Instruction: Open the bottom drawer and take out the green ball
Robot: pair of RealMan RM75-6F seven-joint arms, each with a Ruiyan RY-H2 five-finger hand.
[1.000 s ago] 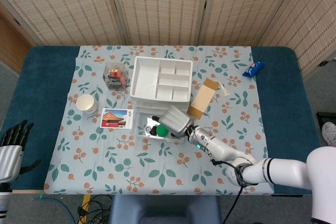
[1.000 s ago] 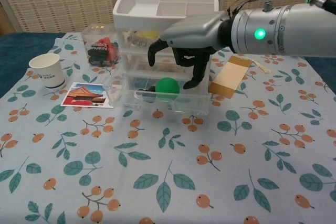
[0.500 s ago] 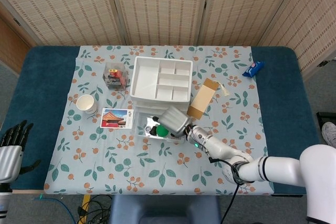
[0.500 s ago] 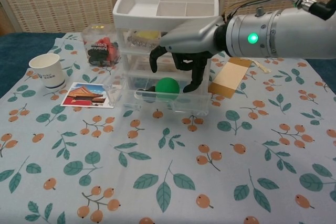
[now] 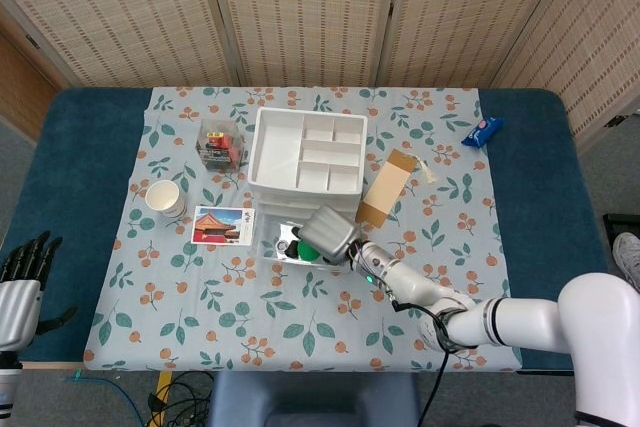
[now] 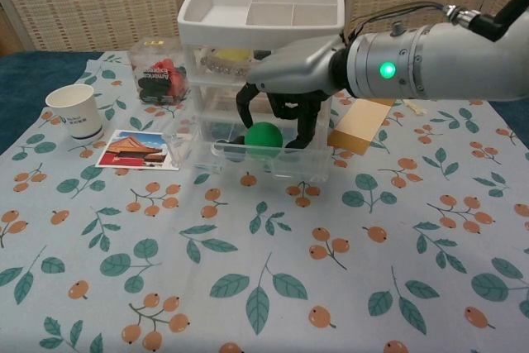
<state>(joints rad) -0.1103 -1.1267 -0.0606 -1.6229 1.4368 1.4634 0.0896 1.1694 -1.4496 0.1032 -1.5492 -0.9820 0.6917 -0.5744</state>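
**Two hands, one over the drawer**

Pulled-out clear plastic bottom drawer holds the round green ball. Right hand reaches in, fingers apart around the ball, gripping nothing. Left hand hangs spread, off the bench.

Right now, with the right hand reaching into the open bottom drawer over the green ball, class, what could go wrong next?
1. The right hand has fingers either side of the green ball but no clear grip; closing off-centre could squirt it away.
2. A dark object lies beside the ball and may get caught too.
3. The bottom drawer has a clear front wall; lifting low could snag it and drag the drawer.
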